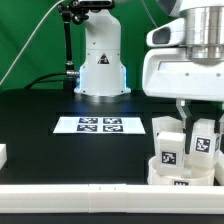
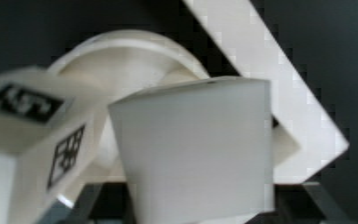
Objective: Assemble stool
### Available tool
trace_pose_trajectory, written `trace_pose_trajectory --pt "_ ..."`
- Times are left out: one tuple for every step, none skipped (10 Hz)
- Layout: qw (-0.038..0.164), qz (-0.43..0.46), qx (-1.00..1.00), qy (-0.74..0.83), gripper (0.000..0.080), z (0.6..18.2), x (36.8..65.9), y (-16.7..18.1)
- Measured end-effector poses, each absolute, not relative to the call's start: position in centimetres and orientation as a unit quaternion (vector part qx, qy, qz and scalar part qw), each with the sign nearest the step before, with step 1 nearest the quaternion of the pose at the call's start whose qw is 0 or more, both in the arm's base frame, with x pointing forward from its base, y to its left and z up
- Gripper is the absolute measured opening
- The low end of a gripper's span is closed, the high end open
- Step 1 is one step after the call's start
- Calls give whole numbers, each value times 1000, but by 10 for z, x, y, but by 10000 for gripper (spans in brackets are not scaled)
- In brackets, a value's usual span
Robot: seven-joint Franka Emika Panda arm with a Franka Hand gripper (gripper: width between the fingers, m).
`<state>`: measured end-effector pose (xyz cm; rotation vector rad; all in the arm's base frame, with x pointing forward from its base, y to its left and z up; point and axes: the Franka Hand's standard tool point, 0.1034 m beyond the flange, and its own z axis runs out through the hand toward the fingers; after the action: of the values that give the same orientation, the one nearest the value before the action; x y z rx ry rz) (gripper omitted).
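Note:
The stool's round white seat (image 1: 183, 176) lies at the front of the exterior view's right, against the white rail. Two tagged legs stand upright on it. My gripper (image 1: 198, 124) hangs over the seat, shut on a third tagged leg (image 1: 204, 141), which it holds upright just beside the first two. In the wrist view the held leg (image 2: 194, 140) fills the middle between my gripper's (image 2: 197, 210) jaws. The other legs show their tags close by, and the seat (image 2: 131, 55) curves behind both. Whether the held leg touches the seat is hidden.
The marker board (image 1: 100, 125) lies flat on the black table mid-scene. The arm's white base (image 1: 100, 62) stands behind it. A long white rail (image 1: 80, 194) runs along the front edge and borders the seat. A small white piece (image 1: 3, 155) sits at the exterior view's left.

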<state>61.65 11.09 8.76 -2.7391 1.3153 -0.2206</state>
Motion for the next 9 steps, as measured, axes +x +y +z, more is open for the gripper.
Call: trace_pose_trajectory --pt "64 -69 -869 486 341 87 616 110" --pt "80 -61 -835 542 341 87 615 109" --pt "87 -55 -808 580 341 87 615 110" --pt "95 -51 -782 614 341 86 615 111" --pt "98 -45 -756 646 341 86 615 112" --pt "92 -41 -754 649 341 86 616 116" --pt "98 -36 -728 678 341 86 616 118" --pt "99 -33 -708 698 341 86 616 118" --pt "99 -32 -699 707 341 86 616 118"
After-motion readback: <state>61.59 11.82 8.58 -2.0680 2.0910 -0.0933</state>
